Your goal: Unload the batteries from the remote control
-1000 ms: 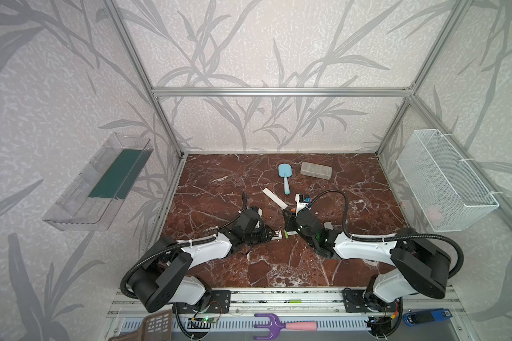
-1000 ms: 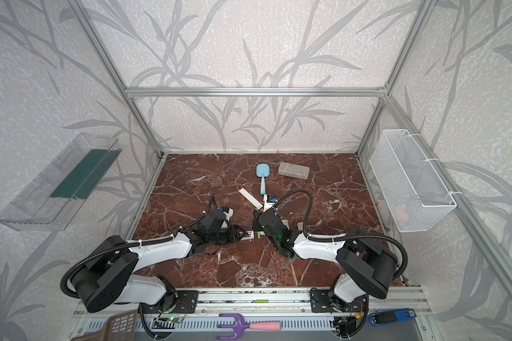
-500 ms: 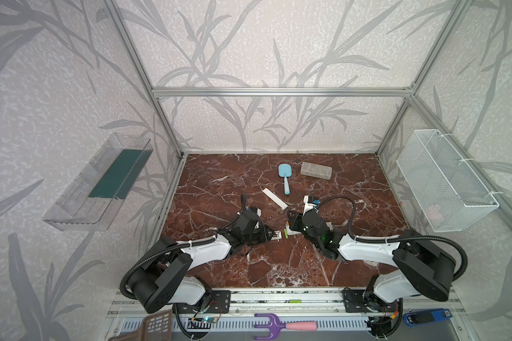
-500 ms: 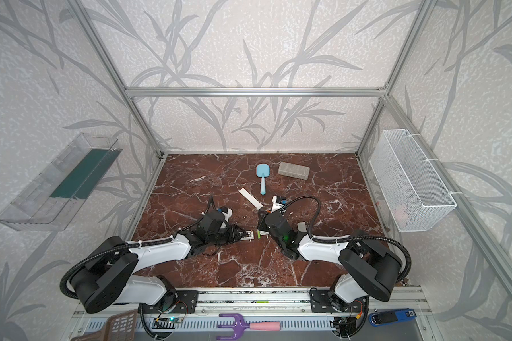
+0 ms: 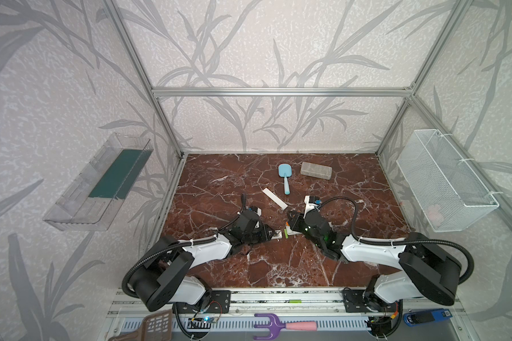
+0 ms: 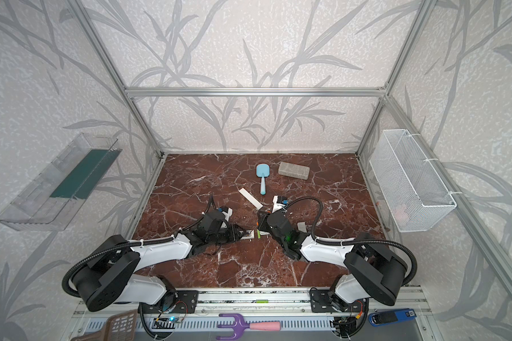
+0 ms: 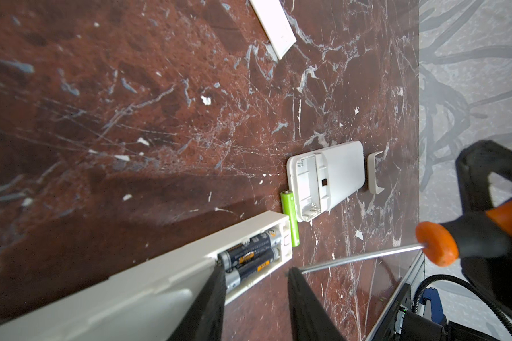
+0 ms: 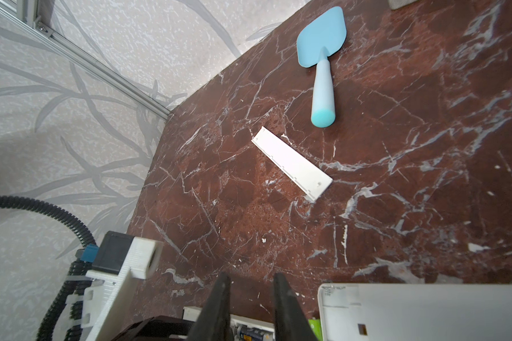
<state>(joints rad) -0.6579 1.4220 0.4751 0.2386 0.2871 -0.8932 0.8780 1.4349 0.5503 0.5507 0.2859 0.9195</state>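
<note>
Front rail:
- 1 purple fork (image 5: 281, 326) with a pink handle
- 1 brown perforated scoop (image 5: 157, 326)
- 1 blue device (image 5: 426, 316)
- 1 short lime-green piece, too small to identify

Marble table (image 5: 278, 265), near half:
- 2 arms, their grippers meeting at mid-table.
- Left gripper (image 7: 254, 267): jaws partly apart. One finger lies across the open bay of the long remote, the other stands off its edge above the marble. A firm hold cannot be told.
- Right gripper (image 8: 251, 276): jaws drawn narrow, carrying 1 orange-and-black screwdriver (image 7: 438, 245). Its steel shaft points toward the left gripper.
- 2 white remotes, both back up. The long remote (image 7: 160, 265) is under the left gripper. The small remote (image 7: 337, 174) is just beyond its end, with its bay uncovered.
- 2 dark cells (image 7: 249, 248), side by side inside the long remote's bay.
- 1 lime-green battery (image 7: 290, 218), out on the marble. It lies flat between the two remotes, just beside the small remote's edge and the long remote's end.
- 1 small cover (image 7: 373, 174), beside the small remote's far end and apart from it.

Far half:
- 1 long white cover strip (image 8: 293, 165), lying at a slant.
- 1 light-blue spatula (image 8: 322, 59), handle toward the strip.
- 1 grey box (image 5: 316, 170), near the spatula's blade.

Walls:
- 1 clear shelf (image 5: 80, 206), on the left.
- 1 white wire basket (image 5: 444, 177), on the right.
</note>
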